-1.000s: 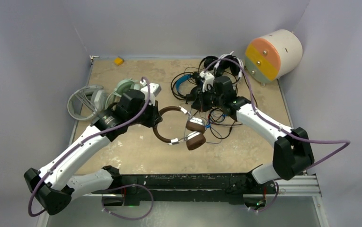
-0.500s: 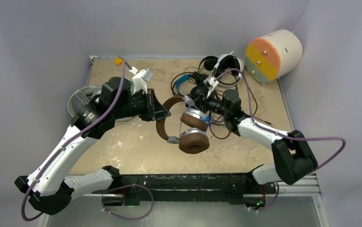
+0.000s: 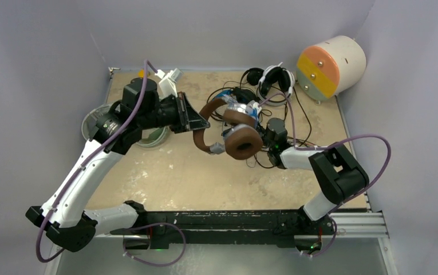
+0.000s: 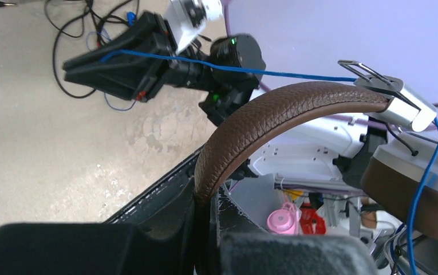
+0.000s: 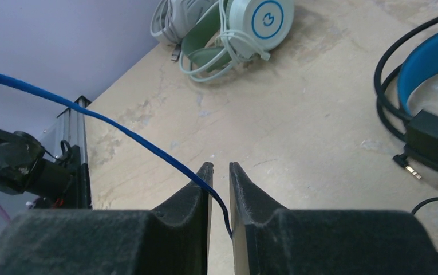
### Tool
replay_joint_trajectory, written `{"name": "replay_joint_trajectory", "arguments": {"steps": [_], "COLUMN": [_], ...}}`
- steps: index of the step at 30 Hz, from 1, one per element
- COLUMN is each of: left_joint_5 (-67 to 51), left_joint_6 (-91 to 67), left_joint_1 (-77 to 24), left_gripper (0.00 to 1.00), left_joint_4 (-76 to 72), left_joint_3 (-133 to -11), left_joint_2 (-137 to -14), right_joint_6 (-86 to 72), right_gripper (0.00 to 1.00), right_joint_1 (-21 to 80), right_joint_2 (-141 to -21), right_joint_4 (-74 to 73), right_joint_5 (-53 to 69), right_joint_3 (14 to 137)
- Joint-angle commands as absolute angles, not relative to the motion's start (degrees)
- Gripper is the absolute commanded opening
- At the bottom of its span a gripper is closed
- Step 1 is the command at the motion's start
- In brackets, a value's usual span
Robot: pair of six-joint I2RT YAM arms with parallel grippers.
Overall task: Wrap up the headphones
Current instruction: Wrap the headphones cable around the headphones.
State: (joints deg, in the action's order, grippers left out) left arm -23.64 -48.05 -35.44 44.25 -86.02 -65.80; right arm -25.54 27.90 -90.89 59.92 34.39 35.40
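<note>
The scene is a beige, stained tabletop (image 3: 165,177) closed in by pale violet walls. At the near edge a black rail (image 3: 228,220) carries both arm bases.

The left fingers (image 4: 119,246) are clenched on the leather band of the brown headphones (image 3: 242,140), which hang in the air above the middle of the tabletop, the two ear cups toward the right arm. A thin blue cable (image 5: 119,129) goes from this headset to the right fingers (image 5: 188,200). These stand a little apart, and the cable passes through the narrow gap between them without being squeezed.

Further away, on the left side, the mint-green headphones (image 5: 205,51) lie just beside a white-grey pair (image 3: 93,123). At the far right lie a black pair with a blue headband (image 5: 434,57) and a black-and-white pair (image 3: 273,77), among loose black cables. A cream cylinder (image 3: 331,66) sits in the far right corner.
</note>
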Motion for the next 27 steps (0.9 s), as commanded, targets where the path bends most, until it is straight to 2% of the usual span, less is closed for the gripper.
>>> {"name": "replay_joint_trajectory", "arguments": {"steps": [1,9,15,18,22,27], "left_joint_5": [-32.35,-31.43,-21.1,-14.85,-5.59,6.25], "left_joint_6": [-53.1,-51.35,-53.72,-53.27,-51.29,-46.62], "left_joint_1": [-27.46,-18.57,-13.38,-12.11,-11.95,-12.0], "left_gripper": [0.0,0.0,0.0,0.0,0.0,0.0], "left_joint_4": [38.88,40.63,41.04,40.58,38.59,35.45], "left_joint_3": [-89.04,-93.94,-93.36,-91.99,-88.96,-84.94], "left_joint_2": [-65.83,-71.27,-73.9,-74.79,-74.76,-72.72], "right_joint_6": [-28.82,-27.47,-28.25,-27.11,-24.28,-24.07], "right_gripper": [0.21,0.2,0.19,0.17,0.01,0.0], "right_joint_1": [29.95,38.72,45.71,49.18,52.26,52.87], "right_joint_2": [-92.27,-88.42,-80.51,-74.59,-67.54,-62.5], "right_joint_4": [70.24,70.21,68.64,61.45,47.39,37.94], "right_joint_5": [37.37,36.32,38.59,37.9,35.69,35.33], "right_joint_3": [32.43,28.3,26.25,28.37,34.06,39.03]}}
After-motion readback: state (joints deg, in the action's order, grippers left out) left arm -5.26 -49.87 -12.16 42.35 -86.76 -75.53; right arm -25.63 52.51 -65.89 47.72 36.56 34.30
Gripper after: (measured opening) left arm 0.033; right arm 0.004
